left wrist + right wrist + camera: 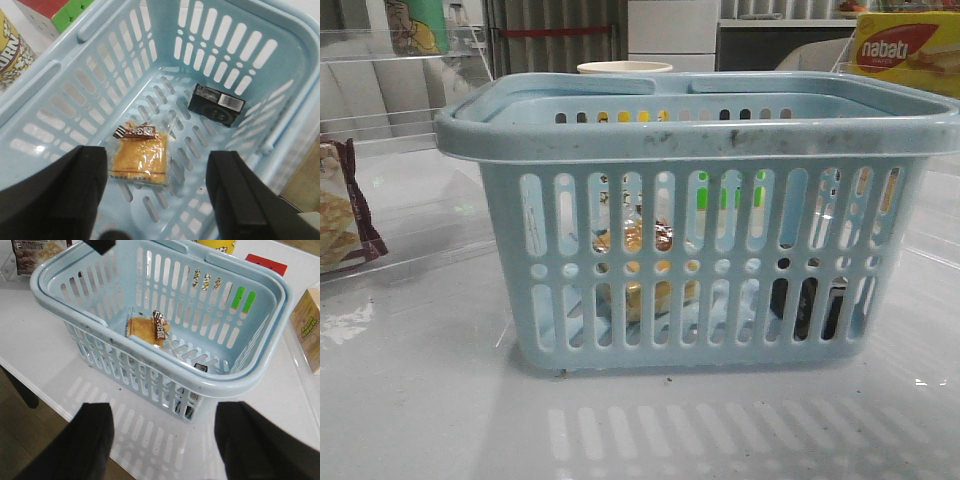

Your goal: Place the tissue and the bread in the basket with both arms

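A glossy white table (420,400) carries the light-blue basket (700,140) near its middle. Inside, the bread (140,160) is seen lying flat on the floor, with the tissue (216,104) apart from it. The left claw (160,195) and the right claw (162,440) are held wide open, both empty.

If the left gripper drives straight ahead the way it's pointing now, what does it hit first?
Most likely the bread. The open left gripper points down into the basket, with the wrapped bun between its fingers; the tissue lies off to one side. Depth is uncertain.
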You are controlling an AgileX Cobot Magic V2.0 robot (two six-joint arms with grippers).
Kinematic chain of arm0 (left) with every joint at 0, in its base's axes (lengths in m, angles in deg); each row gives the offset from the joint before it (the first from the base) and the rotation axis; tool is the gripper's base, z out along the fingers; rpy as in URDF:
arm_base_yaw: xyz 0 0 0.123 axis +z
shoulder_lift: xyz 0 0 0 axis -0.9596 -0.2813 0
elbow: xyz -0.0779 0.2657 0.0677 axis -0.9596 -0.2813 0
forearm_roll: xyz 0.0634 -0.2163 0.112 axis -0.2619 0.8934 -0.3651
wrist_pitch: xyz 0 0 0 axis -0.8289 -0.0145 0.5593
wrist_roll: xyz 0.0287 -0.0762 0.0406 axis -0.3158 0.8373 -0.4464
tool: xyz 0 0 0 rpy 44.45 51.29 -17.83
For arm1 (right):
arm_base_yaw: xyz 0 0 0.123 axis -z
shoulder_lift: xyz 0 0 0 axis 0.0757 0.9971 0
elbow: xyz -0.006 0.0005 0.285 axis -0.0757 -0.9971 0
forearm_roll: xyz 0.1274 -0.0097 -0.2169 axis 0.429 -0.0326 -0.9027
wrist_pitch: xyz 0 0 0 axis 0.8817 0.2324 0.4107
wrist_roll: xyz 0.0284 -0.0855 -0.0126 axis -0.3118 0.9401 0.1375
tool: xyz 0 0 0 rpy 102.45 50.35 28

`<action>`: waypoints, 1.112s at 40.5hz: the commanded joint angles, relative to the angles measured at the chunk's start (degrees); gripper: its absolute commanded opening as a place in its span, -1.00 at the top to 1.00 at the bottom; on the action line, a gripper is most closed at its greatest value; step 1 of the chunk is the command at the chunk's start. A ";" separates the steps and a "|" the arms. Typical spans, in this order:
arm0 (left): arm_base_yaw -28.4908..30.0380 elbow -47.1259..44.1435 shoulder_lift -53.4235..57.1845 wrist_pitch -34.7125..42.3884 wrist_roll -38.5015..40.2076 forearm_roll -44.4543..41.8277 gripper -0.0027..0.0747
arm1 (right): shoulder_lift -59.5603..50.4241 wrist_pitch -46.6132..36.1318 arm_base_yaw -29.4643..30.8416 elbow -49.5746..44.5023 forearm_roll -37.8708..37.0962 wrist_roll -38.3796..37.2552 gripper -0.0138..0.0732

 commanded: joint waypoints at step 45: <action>-0.56 -45.39 53.26 3.14 12.94 -11.46 -0.31 | 0.04 -3.52 0.08 1.50 -0.06 0.79 -0.55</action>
